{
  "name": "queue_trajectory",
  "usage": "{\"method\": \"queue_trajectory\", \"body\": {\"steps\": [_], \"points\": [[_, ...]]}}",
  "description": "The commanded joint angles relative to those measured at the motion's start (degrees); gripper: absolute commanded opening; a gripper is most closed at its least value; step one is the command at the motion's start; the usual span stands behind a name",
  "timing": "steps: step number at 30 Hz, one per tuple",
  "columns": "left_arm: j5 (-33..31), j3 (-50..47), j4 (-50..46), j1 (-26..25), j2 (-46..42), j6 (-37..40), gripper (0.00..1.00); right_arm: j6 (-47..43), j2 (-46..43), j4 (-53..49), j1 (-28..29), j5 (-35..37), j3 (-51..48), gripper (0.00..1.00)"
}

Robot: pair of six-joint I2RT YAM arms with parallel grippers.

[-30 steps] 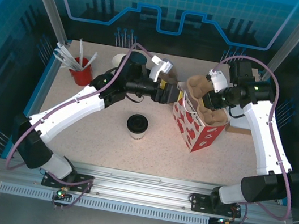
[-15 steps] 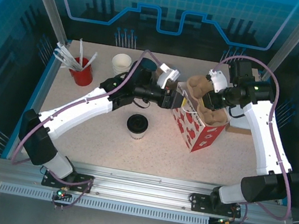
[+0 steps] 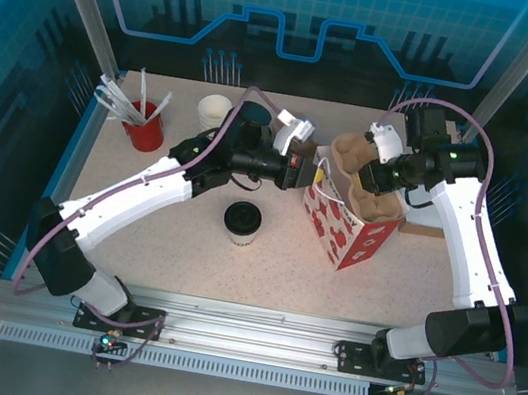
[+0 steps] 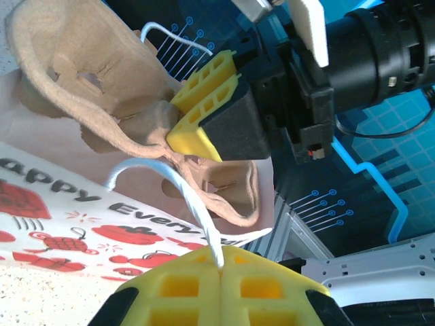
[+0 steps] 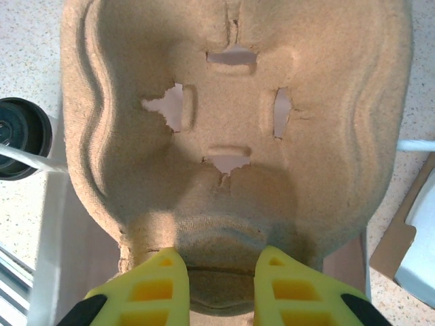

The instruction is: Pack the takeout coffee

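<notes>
Seen from above, the coffee (image 3: 242, 222) stands on the speckled table (image 3: 282, 272), near the bag (image 3: 344, 233) on its left and touched by neither gripper. The left gripper (image 3: 304, 172) meets the bag's left rim. The right gripper (image 3: 377, 176) reaches the carrier (image 3: 347, 156) sitting in the bag's mouth.

The left wrist view gives us the detail: yellow ribbed fingers (image 4: 170, 292) pressed together on the bag's thin white handle (image 4: 194, 204). Beyond it, the right gripper (image 4: 194, 102) pinches the carrier's edge.

From the right wrist we see that grip close up. The two fingers are clamped on a lip of rough, fibrous brown pulp, moulded into hollows with torn slots. The coffee's round black lid (image 5: 20, 139) sits at far left. The bag is pale paper, printed with red strawberries and lettering.
</notes>
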Motion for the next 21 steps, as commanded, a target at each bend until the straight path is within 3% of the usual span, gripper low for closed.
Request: {"method": "queue_trajectory", "body": {"steps": [1, 14, 18, 21], "points": [[-1.1, -1.4, 1.1, 0.1, -2.7, 1.1, 0.03, -0.6, -0.5, -1.7, -1.0, 0.5, 0.7, 0.11], [-1.4, -2.6, 1.8, 0.1, -2.4, 1.4, 0.08, 0.2, -1.6, -1.5, 1.3, 1.0, -2.0, 0.11], [-2.8, -3.3, 1.4, 0.2, -3.1, 2.2, 0.19, 0.9, -2.2, -0.9, 2.5, 0.7, -3.9, 0.12], [-4.3, -3.5, 0.5, 0.3, -3.7, 3.5, 0.33, 1.1, -2.8, -0.1, 2.9, 0.2, -5.1, 0.11]]}}
